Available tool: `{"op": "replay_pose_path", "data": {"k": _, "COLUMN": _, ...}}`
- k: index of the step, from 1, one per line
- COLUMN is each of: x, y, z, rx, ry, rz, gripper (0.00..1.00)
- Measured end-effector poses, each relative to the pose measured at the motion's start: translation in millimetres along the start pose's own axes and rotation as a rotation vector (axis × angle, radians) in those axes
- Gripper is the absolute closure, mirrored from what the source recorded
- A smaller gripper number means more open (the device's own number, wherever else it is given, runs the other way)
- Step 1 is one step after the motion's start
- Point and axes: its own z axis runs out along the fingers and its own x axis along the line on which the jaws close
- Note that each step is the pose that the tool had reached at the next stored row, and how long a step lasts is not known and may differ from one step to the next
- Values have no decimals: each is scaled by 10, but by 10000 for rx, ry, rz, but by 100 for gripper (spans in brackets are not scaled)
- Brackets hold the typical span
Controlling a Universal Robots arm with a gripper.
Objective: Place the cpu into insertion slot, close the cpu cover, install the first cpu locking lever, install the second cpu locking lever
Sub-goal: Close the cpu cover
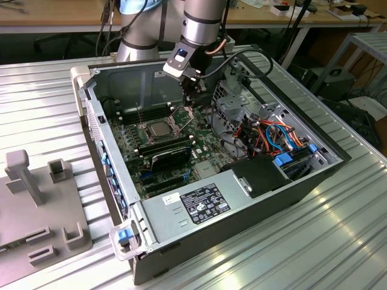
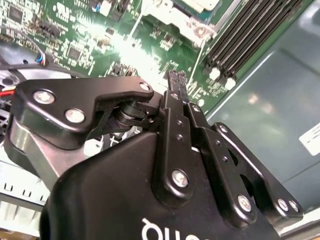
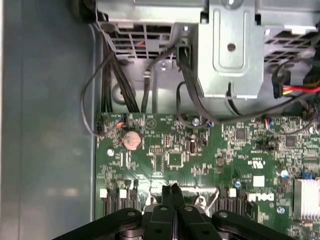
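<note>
Jaws pinched fully together, holding nothing, hang near 1 cpu [image 1: 158, 128] lying on 1 green board [image 1: 202, 146].

Ribbed metal table [image 1: 338, 241], open computer case [image 1: 260, 208], grey fixture plate [image 1: 60, 205]

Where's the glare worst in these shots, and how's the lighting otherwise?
Second wrist view: strong white glare on the green circuit board, near the gripper. Exterior view: bright streaks on the ribbed metal table. First wrist view: even light, a pale reflection on the grey case wall.
</note>
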Motion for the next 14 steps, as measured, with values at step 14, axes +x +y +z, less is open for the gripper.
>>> {"op": "replay_pose_path", "data": {"k": 14, "x": 10, "y": 221, "z": 121, "rx": 0, "ry": -24, "rz": 0, "gripper": 89}}
